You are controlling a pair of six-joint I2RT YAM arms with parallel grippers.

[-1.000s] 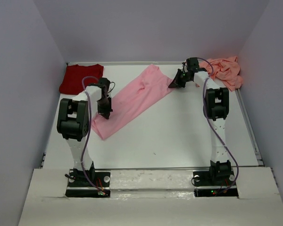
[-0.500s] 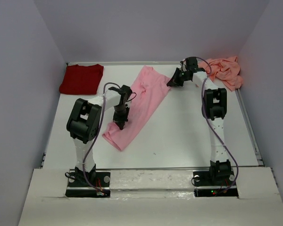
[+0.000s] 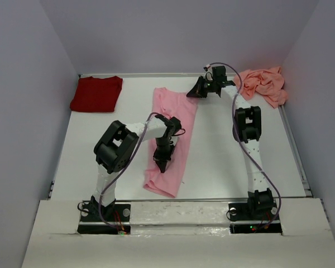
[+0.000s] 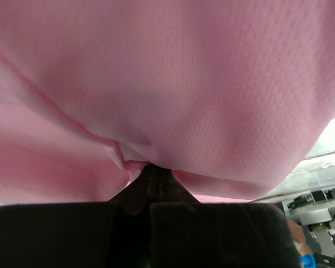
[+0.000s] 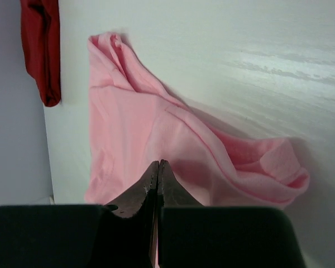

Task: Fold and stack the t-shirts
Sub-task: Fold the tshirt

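The left arm [image 3: 114, 149] rises from its base, bends at a raised elbow and reaches rightward toward the middle of the worktop, wrist turned so the left claw [image 3: 161, 162] [image 4: 151, 171] points straight down. Its jaws are pressed together, pinching a fold of the light pink t-shirt [image 3: 176, 109]. The right arm [image 3: 248, 125] stands tall and stretches to the far side, its wrist bent leftward. The right claw [image 3: 194, 91] [image 5: 158, 165] points left, jaws closed tight on the same shirt's far corner.

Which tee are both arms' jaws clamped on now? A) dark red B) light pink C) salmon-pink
B: both wrist views show shut jaws pinching the light pink tee; the dark red tee and salmon-pink tee lie apart in the far corners.
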